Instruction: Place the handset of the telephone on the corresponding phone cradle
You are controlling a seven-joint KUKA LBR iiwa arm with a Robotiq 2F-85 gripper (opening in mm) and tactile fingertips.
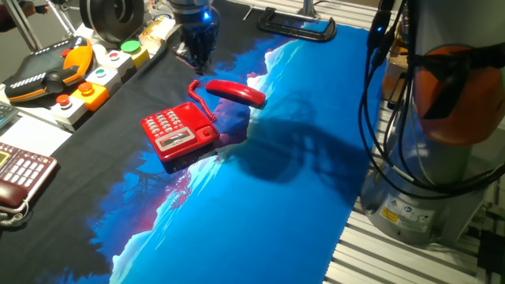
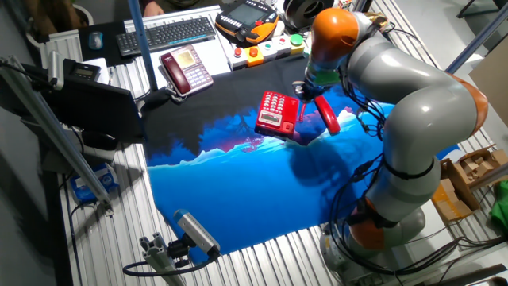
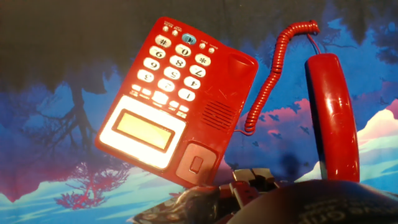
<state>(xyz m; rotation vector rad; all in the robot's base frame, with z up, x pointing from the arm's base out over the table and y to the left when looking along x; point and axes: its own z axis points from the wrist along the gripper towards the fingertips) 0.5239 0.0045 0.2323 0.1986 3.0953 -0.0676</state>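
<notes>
Off the hook: handset (image 1: 236, 92) flat on the blue cloth (image 1: 268, 197) just beside the telephone (image 1: 178, 131), at its two o'clock in one fixed view, tethered by the coiled cord (image 3: 273, 74) and so kept near; phone cradle (image 3: 221, 93) bare, ready to receive it; gripper (image 1: 197, 57) hovering at twelve o'clock above both, touching neither; jaws together; probably lining up for a grasp.
</notes>
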